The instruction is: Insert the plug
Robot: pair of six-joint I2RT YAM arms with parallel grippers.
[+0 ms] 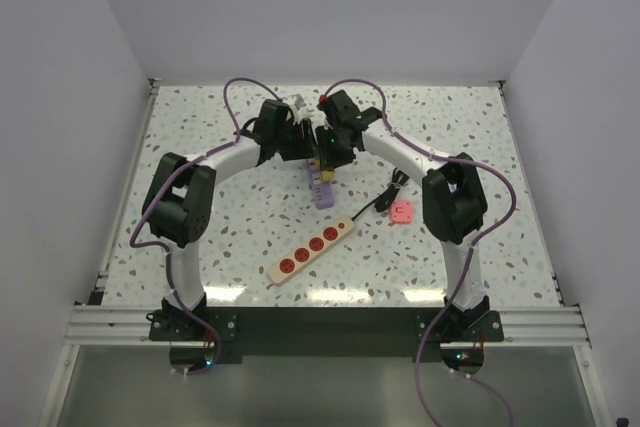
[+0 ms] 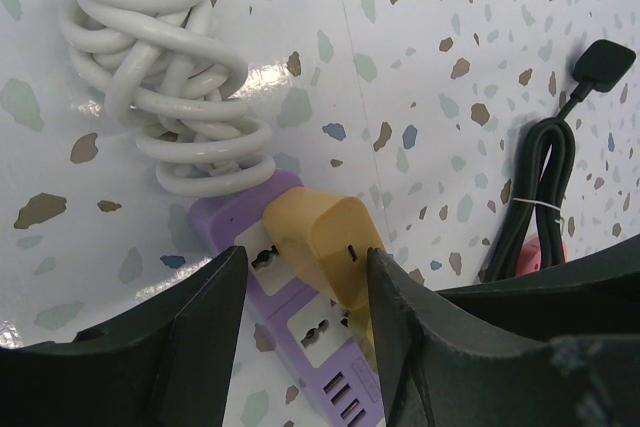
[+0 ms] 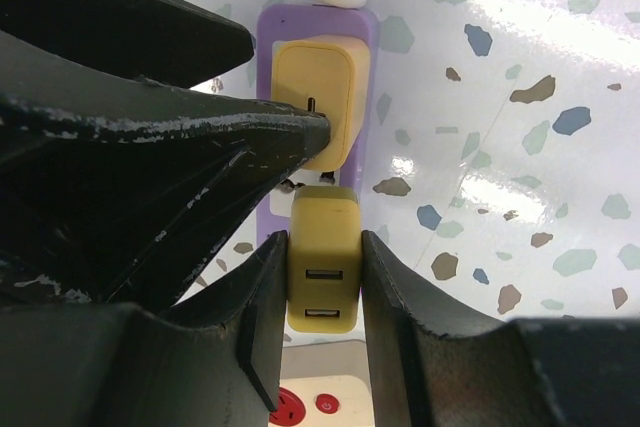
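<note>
A purple power strip [image 1: 322, 193] lies mid-table, with a coiled white cord [image 2: 160, 77] at its far end. It also shows in the left wrist view [image 2: 300, 322] and the right wrist view [image 3: 365, 47]. An orange-yellow plug [image 2: 325, 237] sits in its end socket. My left gripper [image 2: 305, 282] is open and straddles that plug; one finger is near its side. My right gripper [image 3: 322, 287] is shut on a yellow USB charger [image 3: 322, 277] and holds it upright over the strip, just in front of the seated plug [image 3: 315, 87]. I cannot see the charger's prongs.
A white power strip with red sockets [image 1: 312, 247] lies diagonally in front of the purple one. A pink adapter [image 1: 402, 211] with a bundled black cable [image 1: 390, 185] lies to the right. The left arm's dark fingers [image 3: 180, 147] crowd the right wrist view.
</note>
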